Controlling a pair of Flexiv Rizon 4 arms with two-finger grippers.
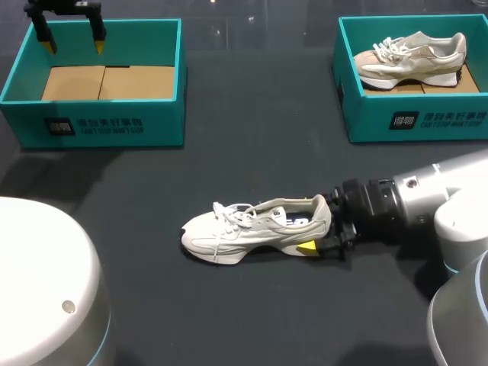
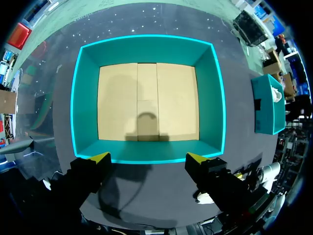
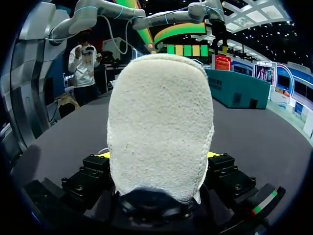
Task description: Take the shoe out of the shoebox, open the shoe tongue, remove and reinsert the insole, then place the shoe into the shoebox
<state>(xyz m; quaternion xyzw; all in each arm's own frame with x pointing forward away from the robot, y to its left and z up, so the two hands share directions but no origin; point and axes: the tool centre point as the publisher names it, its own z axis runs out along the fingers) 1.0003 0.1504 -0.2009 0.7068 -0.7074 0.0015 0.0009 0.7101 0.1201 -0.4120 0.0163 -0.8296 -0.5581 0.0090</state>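
A cream lace-up shoe [image 1: 259, 229] lies on its sole in the middle of the dark table, toe to the left. My right gripper [image 1: 316, 225] is at its heel, shut on the shoe [image 3: 161, 122]; in the right wrist view the heel fills the gap, with a yellow fingertip [image 3: 103, 154] showing at each side. My left gripper [image 1: 72, 42] hangs open over the empty teal shoebox [image 1: 91, 126] at the back left. In the left wrist view the gripper [image 2: 149, 159] holds nothing above the box's near wall [image 2: 146, 155].
A second teal shoebox [image 1: 412, 122] at the back right holds another cream shoe [image 1: 412, 57]. The left box's floor is bare cardboard [image 2: 146, 103]. A white rounded robot part [image 1: 46, 282] fills the near left corner.
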